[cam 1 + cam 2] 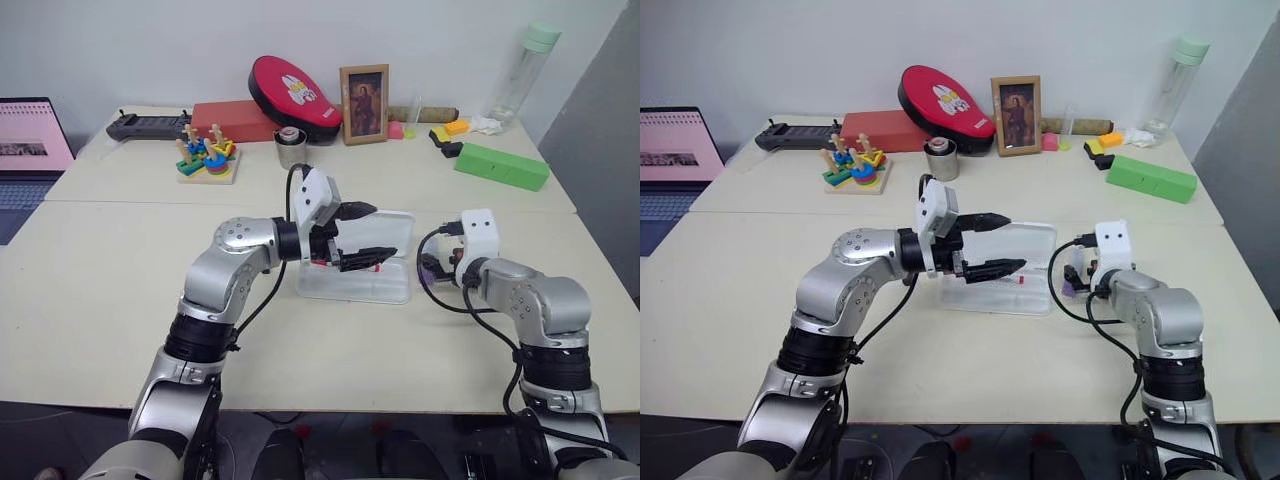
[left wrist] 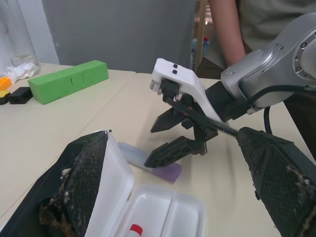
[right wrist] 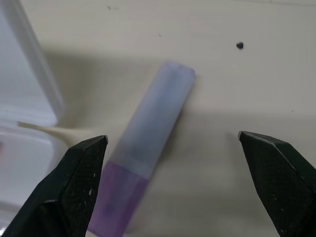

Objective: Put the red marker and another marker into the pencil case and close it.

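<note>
The white pencil case [image 1: 395, 240] lies open mid-table, its lid flat behind the tray. Inside the tray [image 2: 168, 212] lies the red marker [image 2: 136, 229], of which I see red at both ends. My left gripper [image 1: 355, 238] hovers open over the case, pointing right, with nothing between its fingers. Just right of the case the pale purple marker [image 3: 148, 148] lies on the table. My right gripper [image 3: 172, 138] stands open above it, a finger on each side and neither touching. The left wrist view shows that gripper [image 2: 150, 146] tilted down over the marker [image 2: 170, 173].
A green block [image 1: 500, 165] lies at the back right, near a tall bottle [image 1: 525, 70]. A stacking toy [image 1: 207, 160], metal cup [image 1: 291, 148], red pad [image 1: 293, 92] and picture frame [image 1: 364, 104] line the back. A laptop [image 1: 30, 140] is far left. A person [image 2: 232, 24] stands right of the table.
</note>
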Robot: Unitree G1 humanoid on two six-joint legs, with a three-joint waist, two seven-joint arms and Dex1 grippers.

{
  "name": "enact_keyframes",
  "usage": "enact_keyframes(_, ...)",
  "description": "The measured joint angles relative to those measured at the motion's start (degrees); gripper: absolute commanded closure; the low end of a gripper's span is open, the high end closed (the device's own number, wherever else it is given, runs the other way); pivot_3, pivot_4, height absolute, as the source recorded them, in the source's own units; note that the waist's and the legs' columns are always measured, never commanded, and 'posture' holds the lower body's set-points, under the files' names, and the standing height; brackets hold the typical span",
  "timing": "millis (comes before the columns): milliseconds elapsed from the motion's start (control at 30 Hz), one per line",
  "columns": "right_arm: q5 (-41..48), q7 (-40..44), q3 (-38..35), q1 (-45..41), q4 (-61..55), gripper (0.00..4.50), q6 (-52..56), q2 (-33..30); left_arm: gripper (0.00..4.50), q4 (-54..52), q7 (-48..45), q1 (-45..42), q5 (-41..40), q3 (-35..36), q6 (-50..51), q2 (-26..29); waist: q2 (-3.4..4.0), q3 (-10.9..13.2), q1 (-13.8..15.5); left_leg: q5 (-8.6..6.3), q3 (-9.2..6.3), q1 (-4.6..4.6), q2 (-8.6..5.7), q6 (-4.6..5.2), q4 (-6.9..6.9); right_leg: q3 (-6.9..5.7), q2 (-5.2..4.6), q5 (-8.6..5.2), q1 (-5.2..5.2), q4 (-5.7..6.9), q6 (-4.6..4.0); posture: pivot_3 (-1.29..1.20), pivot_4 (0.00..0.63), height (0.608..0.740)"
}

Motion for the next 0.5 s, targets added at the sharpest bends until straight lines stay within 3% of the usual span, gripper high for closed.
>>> enact_keyframes(133,-1.4,0.0,2.2,0.3,0.7,0.00,-0.6,1.2,0.05,0.0,0.0,0.0,0.0,-0.1,0.1,0.6,0.01,0.0,0.0,0.00,0.00,0.00,0.00,0.00,-0.03,0.00,0.00,0.00,-0.01,-0.01,0.00,0.00,0.150,0.740)
enact_keyframes(500,-2.5,1.0,4.3,1.1,1.6,2.34,-3.1,1.4,0.00,0.0,1.4,0.0,0.0,-0.1,-0.2,0.6,0.00,0.0,0.1,0.00,-0.01,0.02,0.00,0.01,0.01,0.00,-0.01,0.02,0.05,-0.02,0.04,0.00,0.150,0.740)
